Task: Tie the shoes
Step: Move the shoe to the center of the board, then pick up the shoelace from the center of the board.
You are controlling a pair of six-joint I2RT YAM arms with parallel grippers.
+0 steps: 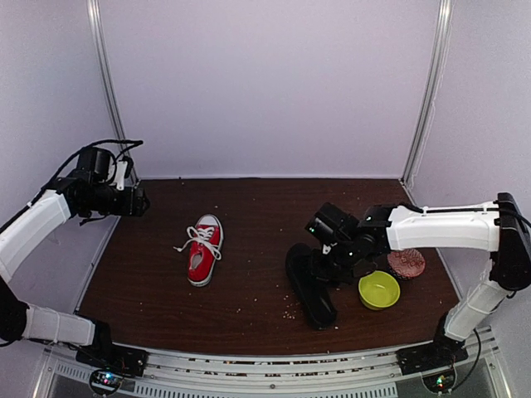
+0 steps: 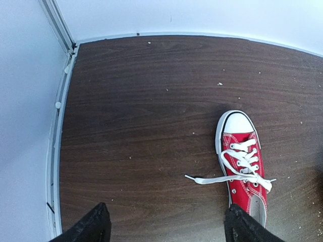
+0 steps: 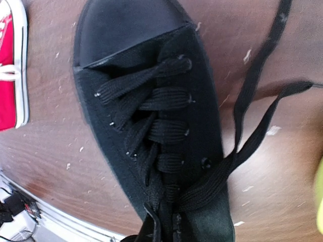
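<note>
The red shoe (image 1: 204, 249) with white laces lies left of the table's middle, toe pointing away. One white lace end (image 2: 207, 180) trails loose to its left. My left gripper (image 1: 141, 201) hangs high at the far left, open and empty. Its fingertips (image 2: 93, 227) frame bare wood beside the red shoe (image 2: 245, 166). The black shoe (image 1: 310, 286) lies right of centre. My right gripper (image 1: 325, 264) is down on it. Its fingers (image 3: 154, 229) are shut at the lace knot area of the black shoe (image 3: 151, 116), on a black lace (image 3: 252, 136) that runs off to the upper right.
A yellow-green bowl (image 1: 379, 289) sits just right of the black shoe, with a round reddish-brown patterned disc (image 1: 406, 263) behind it. Crumbs speckle the dark wood table (image 1: 249, 207). White walls and metal posts close in the back and sides; a rail (image 1: 265, 365) runs along the front.
</note>
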